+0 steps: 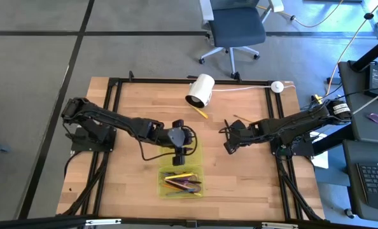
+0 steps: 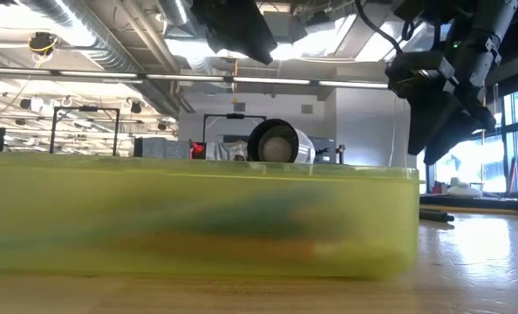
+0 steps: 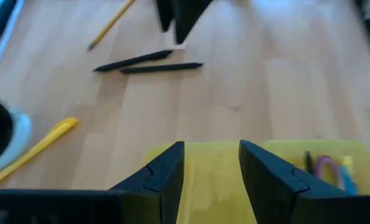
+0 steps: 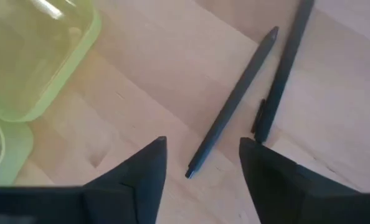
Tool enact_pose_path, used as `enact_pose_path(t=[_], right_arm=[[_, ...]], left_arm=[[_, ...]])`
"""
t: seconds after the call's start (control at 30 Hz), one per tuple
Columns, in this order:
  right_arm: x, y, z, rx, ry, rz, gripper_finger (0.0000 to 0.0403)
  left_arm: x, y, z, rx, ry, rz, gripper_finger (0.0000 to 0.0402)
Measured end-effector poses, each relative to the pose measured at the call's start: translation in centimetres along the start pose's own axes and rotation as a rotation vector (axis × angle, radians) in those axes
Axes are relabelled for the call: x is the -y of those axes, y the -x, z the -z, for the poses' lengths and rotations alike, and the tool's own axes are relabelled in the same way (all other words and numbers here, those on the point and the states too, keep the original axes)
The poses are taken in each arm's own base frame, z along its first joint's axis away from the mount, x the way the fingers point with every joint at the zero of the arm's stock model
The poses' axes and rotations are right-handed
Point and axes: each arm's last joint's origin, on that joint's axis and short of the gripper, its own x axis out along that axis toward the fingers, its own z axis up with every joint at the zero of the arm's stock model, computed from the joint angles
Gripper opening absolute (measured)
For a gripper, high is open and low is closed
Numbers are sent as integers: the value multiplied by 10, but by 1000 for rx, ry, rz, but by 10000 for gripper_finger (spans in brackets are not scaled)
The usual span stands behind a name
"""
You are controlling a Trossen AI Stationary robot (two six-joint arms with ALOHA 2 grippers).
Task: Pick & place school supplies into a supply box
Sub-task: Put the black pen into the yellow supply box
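The supply box (image 1: 181,173), a shallow translucent yellow-green tray, lies at the table's near middle. It holds several pens and the purple-handled scissors (image 3: 325,167). My left gripper (image 1: 182,149) hangs open and empty over the box's far end (image 3: 211,167). Two black pens (image 4: 235,102) (image 4: 283,70) lie flat on the table side by side, also showing in the left wrist view (image 3: 149,63). My right gripper (image 4: 202,160) is open and empty just above them, right of the box (image 1: 228,146). A yellow pen (image 1: 200,112) and a thin yellow pencil (image 3: 113,22) lie farther back.
A white cylinder (image 1: 200,90) with a cable lies at the table's far middle, its cable running to a white puck (image 1: 277,86) at the far right. Bare wood lies left and right of the box (image 2: 198,218). An office chair stands beyond the far edge.
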Motion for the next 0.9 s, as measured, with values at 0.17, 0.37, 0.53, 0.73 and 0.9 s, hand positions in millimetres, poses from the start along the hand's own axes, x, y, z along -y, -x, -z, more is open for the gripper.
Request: enact_pose_path(t=[0.17, 0.37, 0.53, 0.73, 0.9], right_arm=[[-5, -9, 0, 2, 26, -2, 217], [-8, -34, 5, -68, 15, 73, 215], [-11, -52, 9, -118, 18, 98, 202], [-12, -68, 12, -135, -8, 129, 175], [-11, -77, 15, -161, 8, 180, 139]], left_arm=[[-12, 6, 16, 104, 55, 65, 144], [-24, 16, 33, 272, 118, 80, 144], [-24, 20, 34, 314, 124, 91, 146], [-25, 19, 34, 310, 122, 87, 147], [-25, 19, 34, 310, 123, 81, 146]])
